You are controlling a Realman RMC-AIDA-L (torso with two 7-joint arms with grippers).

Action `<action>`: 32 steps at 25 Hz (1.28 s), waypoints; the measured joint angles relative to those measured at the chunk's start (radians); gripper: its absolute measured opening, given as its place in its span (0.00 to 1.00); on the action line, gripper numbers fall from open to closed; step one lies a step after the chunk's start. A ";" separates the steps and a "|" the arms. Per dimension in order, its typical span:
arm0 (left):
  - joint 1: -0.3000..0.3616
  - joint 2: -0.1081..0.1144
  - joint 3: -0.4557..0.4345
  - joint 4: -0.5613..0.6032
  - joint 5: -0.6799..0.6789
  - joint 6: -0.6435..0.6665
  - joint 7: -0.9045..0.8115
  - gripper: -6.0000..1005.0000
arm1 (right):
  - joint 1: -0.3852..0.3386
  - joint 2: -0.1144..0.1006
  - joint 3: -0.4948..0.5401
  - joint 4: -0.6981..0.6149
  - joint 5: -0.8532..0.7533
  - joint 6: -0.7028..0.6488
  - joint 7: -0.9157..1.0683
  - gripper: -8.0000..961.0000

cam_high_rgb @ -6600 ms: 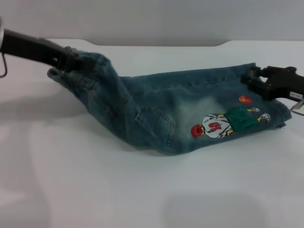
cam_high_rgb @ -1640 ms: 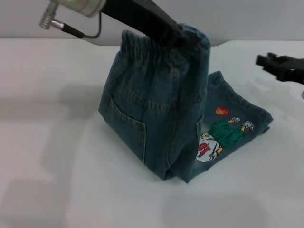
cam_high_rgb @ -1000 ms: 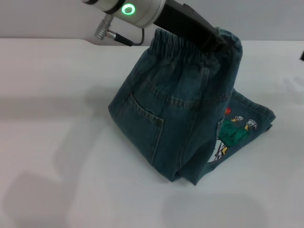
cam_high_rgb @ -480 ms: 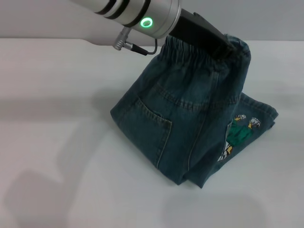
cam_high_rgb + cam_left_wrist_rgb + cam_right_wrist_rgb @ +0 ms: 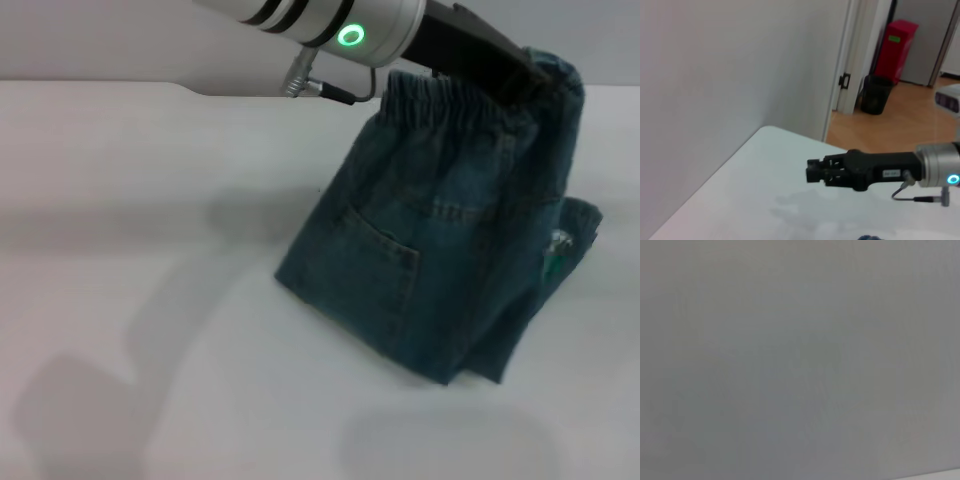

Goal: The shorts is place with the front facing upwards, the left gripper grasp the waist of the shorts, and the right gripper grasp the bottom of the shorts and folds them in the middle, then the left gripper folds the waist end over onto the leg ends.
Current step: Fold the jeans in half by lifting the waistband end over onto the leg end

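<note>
We see a white table (image 5: 150,330) with soft grey shadows across its left part; a pale grey wall (image 5: 120,40) runs behind its far edge. In the left wrist view we see the same white tabletop (image 5: 755,195) with a rounded corner, a plain white wall (image 5: 730,75) beside it, and a white door frame (image 5: 847,60). Beyond the frame we see a wooden floor (image 5: 890,125), a dark bin (image 5: 876,94) standing on it, and a red cabinet (image 5: 900,50) with a green label, just behind the bin.
</note>
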 joint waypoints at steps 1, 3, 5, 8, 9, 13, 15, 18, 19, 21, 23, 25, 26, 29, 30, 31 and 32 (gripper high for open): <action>0.000 0.000 0.000 0.000 0.000 0.000 0.000 0.21 | 0.000 0.000 0.000 0.000 0.000 0.000 0.000 0.37; -0.001 0.000 0.007 -0.001 -0.006 -0.002 0.006 0.21 | 0.000 0.001 0.000 0.000 0.000 0.000 0.000 0.37; -0.001 0.000 0.007 -0.003 -0.008 -0.002 0.008 0.21 | 0.000 0.002 0.000 0.000 0.000 0.000 0.000 0.37; -0.002 0.000 0.002 -0.005 -0.011 -0.002 0.008 0.21 | 0.001 0.002 0.000 0.000 0.000 0.000 -0.001 0.37; 0.000 0.000 0.000 -0.005 -0.014 -0.007 0.008 0.22 | 0.002 0.002 0.000 0.000 0.000 0.000 -0.001 0.37; 0.005 0.001 -0.001 -0.005 -0.017 -0.017 0.008 0.22 | 0.006 0.002 0.000 0.000 0.000 0.000 -0.001 0.37; 0.006 0.001 -0.001 -0.006 -0.018 -0.017 0.008 0.22 | 0.006 0.003 0.000 0.000 0.000 0.000 -0.001 0.37; 0.008 0.002 -0.001 -0.006 -0.020 -0.025 0.008 0.30 | 0.007 0.003 0.000 0.001 0.000 0.000 -0.002 0.37; 0.008 0.002 0.000 -0.006 -0.022 -0.027 0.009 0.34 | 0.007 0.003 0.000 0.002 0.000 0.000 -0.002 0.37; 0.008 0.002 0.007 -0.006 -0.022 -0.025 0.024 0.43 | 0.008 0.003 0.000 0.005 0.001 0.000 -0.002 0.37; 0.006 0.002 0.011 -0.006 -0.017 -0.018 0.032 0.50 | 0.009 0.003 0.000 0.008 0.002 0.000 -0.002 0.37; -0.004 0.003 0.019 -0.006 0.015 0.011 0.049 0.58 | 0.010 0.003 0.000 0.011 0.003 -0.004 -0.002 0.37; -0.004 0.003 0.019 -0.006 0.015 0.011 0.049 0.62 | 0.010 0.003 0.000 0.011 0.003 -0.004 -0.002 0.37; -0.017 0.003 0.020 -0.006 0.072 0.042 0.065 0.70 | 0.012 0.003 0.000 0.011 0.003 -0.008 -0.002 0.37; -0.022 0.002 0.020 -0.006 0.096 0.053 0.068 0.72 | 0.013 0.003 0.000 0.011 0.003 -0.008 -0.002 0.37; -0.027 0.002 0.020 -0.006 0.119 0.063 0.070 0.75 | 0.014 0.003 0.000 0.011 0.003 -0.009 -0.002 0.37; -0.032 0.001 0.020 -0.006 0.138 0.070 0.071 0.77 | 0.015 0.003 0.000 0.011 0.003 -0.010 -0.002 0.37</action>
